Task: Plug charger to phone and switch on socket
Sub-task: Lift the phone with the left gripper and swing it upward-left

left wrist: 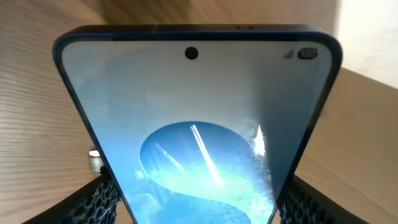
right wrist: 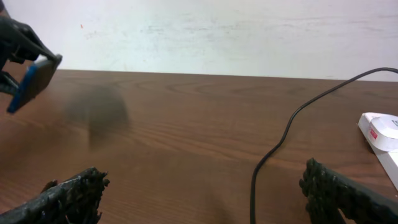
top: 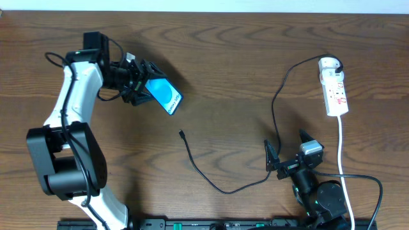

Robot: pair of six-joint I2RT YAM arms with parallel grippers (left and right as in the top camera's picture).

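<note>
Here, at the far left, the left pincer (top: 147,89) is closed onto the phone (top: 165,96), its two fingers (left wrist: 102,198) pressing the phone's long edges near one end; the phone is tilted and held clear of the tabletop (top: 230,51), with its bright blue screen facing up towards the overhead camera (the left wrist view is filled by that screen, with its front-camera hole near the top edge). Further right, the charger's small black connector tip (top: 181,134) lies loose on the wood, well apart from the phone; the charger (top: 274,105) loops down from the tip towards the near edge, then climbs past the right arm to the round end of the socket. The right pincer (top: 287,148) hovers by the near edge with its jaws spread wide and nothing between them; the cable runs just beside it. At the far right the white socket (top: 335,89) lies flat on the tabletop, and its white cord (top: 340,147) trails towards the near edge.
</note>
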